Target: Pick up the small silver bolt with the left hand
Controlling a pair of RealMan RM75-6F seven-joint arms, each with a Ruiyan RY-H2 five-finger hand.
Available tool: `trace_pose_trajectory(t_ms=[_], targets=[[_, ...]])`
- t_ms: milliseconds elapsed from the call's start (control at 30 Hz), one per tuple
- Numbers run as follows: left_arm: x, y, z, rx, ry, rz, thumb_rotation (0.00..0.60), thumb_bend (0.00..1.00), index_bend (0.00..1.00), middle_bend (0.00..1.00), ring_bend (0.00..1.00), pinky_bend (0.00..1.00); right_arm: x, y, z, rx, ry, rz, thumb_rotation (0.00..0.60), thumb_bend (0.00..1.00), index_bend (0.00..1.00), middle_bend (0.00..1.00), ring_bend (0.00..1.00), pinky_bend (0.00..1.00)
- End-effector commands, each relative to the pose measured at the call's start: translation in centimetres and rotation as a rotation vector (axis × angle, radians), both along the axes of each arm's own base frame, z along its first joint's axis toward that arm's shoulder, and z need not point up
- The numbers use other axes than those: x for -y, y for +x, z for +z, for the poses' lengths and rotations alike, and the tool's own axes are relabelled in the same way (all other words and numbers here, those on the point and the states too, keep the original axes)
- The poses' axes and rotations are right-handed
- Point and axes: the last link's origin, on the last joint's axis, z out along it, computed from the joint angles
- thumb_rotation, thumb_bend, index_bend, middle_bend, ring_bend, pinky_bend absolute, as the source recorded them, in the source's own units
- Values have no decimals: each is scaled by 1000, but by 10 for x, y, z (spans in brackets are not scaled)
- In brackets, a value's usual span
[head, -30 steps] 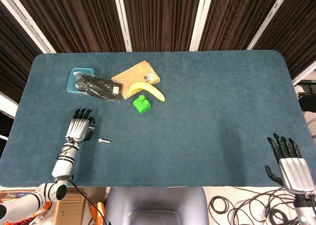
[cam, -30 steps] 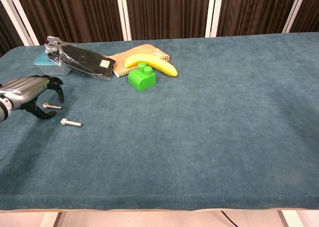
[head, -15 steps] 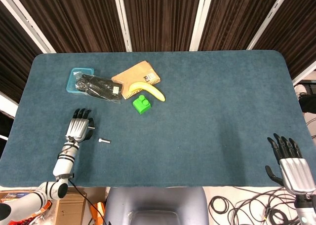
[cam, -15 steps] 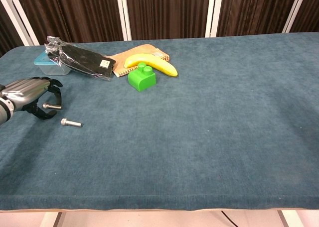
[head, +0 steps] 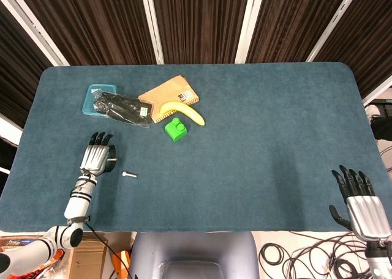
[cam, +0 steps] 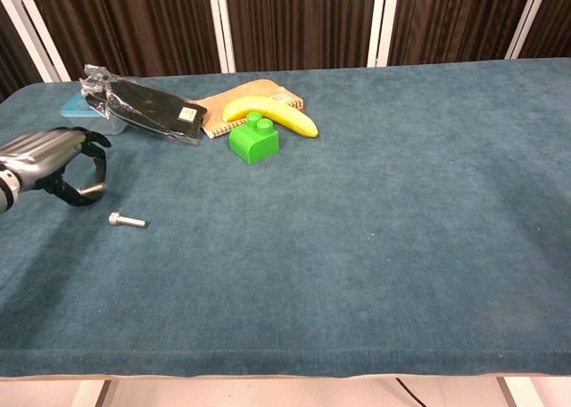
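Note:
Two small silver bolts lie on the blue table cloth at the left. One bolt [cam: 93,190] sits between the thumb and the curled fingertips of my left hand [cam: 52,162]; I cannot tell whether they touch it. In the head view my left hand [head: 96,158] hides it. The other bolt [cam: 128,220] [head: 128,175] lies free, just right of that hand. My right hand [head: 361,200] hangs past the table's front right corner, fingers spread and empty.
A green brick [head: 176,129], a banana [head: 187,112] on a brown notebook [head: 166,94], and a black bagged item [head: 125,107] over a light blue box [head: 93,94] cluster at the back left of the table [head: 275,144].
My left hand has shifted slightly left and back, and its fingers have drawn in closer to the bolt beneath it. That bolt has shifted; the other has not moved. The right hand is still.

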Motion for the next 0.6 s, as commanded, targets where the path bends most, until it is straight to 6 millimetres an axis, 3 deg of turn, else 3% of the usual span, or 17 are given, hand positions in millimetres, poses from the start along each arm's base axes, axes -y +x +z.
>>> trace_pose_trajectory(t_ms=[33, 600], targets=[[0, 1, 8, 21, 20, -4, 600, 343, 626, 153, 61, 58, 0, 0, -1, -2, 2, 0, 600, 292, 0, 0, 0, 0], [-5, -13, 17, 146, -6, 91, 600, 343, 612, 154, 62, 58, 1, 0, -2, -5, 2, -6, 600, 292, 0, 0, 0, 0]])
